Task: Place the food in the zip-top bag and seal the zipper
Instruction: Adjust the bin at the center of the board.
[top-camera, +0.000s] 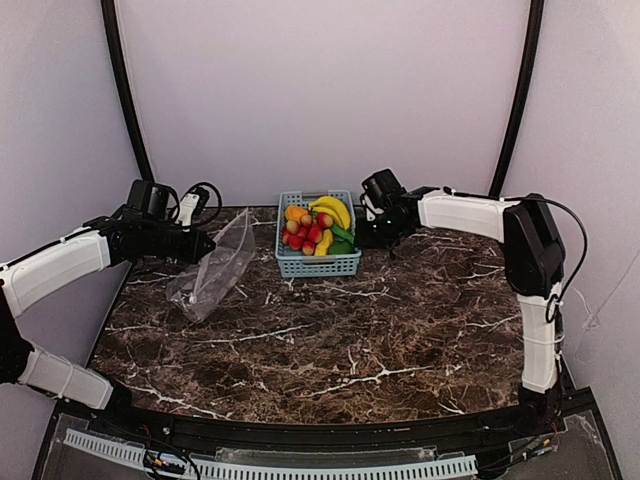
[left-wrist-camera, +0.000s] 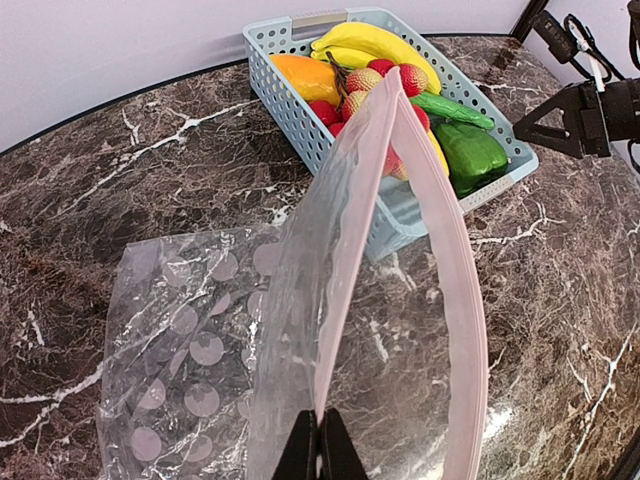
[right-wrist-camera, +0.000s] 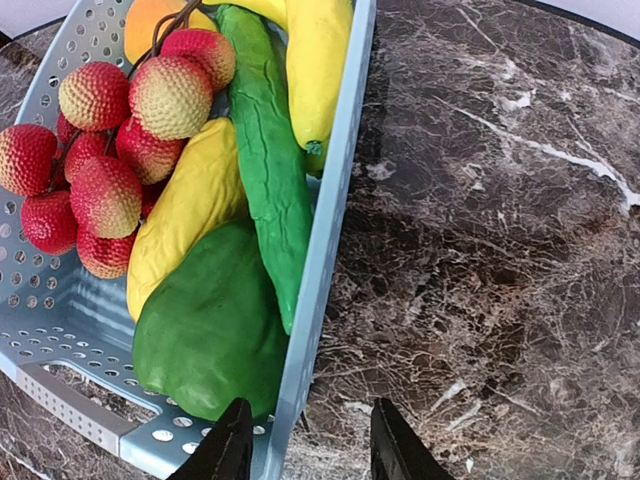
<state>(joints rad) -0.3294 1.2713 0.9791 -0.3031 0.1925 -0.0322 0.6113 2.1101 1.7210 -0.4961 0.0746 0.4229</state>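
Clear zip-top bag (left-wrist-camera: 190, 360) partly veils the food (left-wrist-camera: 375, 45) inside the basket (left-wrist-camera: 290, 110).

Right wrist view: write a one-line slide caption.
Right gripper, jaws apart, straddles the light-blue basket wall beside a broad green toy vegetable, bumpy red toy fruits behind.

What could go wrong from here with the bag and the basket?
The right fingers straddle the basket wall beside the green vegetable, so closing may pinch the basket instead. The left fingers hold the bag by one lip only; its floppy mouth could sag and food miss.
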